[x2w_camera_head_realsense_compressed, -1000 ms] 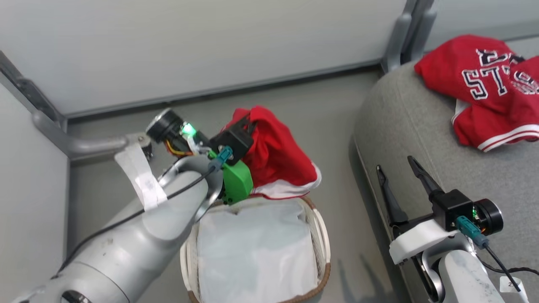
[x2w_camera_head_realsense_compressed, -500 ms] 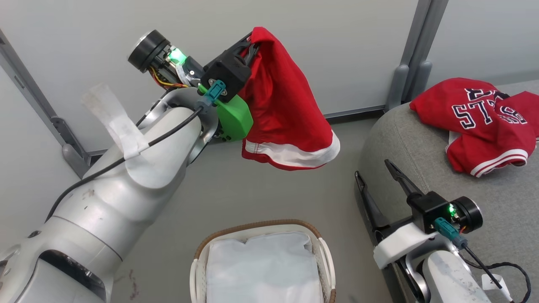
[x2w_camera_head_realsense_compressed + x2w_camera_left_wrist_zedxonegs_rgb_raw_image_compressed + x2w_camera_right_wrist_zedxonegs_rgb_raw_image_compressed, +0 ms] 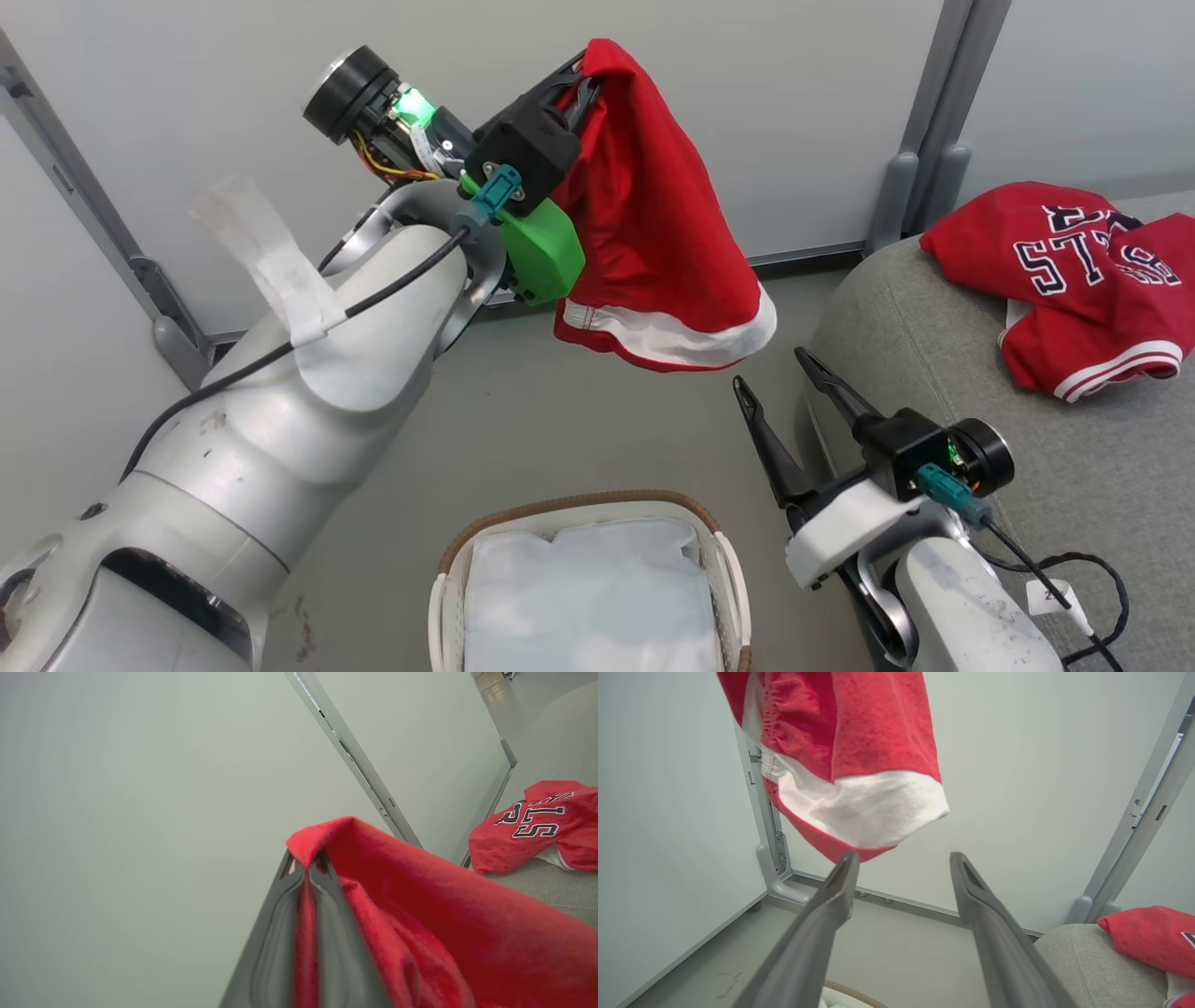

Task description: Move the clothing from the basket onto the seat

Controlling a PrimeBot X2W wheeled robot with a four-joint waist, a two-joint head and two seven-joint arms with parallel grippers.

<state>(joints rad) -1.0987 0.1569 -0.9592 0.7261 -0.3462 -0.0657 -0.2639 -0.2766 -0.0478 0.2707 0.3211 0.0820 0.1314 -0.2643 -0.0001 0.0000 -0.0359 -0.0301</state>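
My left gripper (image 3: 586, 82) is raised high and shut on the top fold of a red garment (image 3: 653, 233) with a white-striped hem, which hangs free in the air above and beyond the basket (image 3: 579, 504). In the left wrist view the fingers (image 3: 280, 914) pinch the red cloth (image 3: 420, 914). The white-lined basket holds no red clothing. A red jersey with black lettering (image 3: 1083, 271) lies on the grey seat (image 3: 934, 373). My right gripper (image 3: 773, 369) stands open by the seat's rounded corner. In the right wrist view it (image 3: 903, 856) points up just under the hanging hem (image 3: 840, 732).
Pale wall panels with grey metal posts (image 3: 934, 140) stand behind the basket and the seat. Grey floor (image 3: 523, 420) lies between basket, wall and seat. A black cable (image 3: 1074, 569) trails over the seat near my right wrist.
My left arm has lifted the red garment from just over the basket to high above it and a little toward the seat. The head view has shifted. The right gripper stays open.
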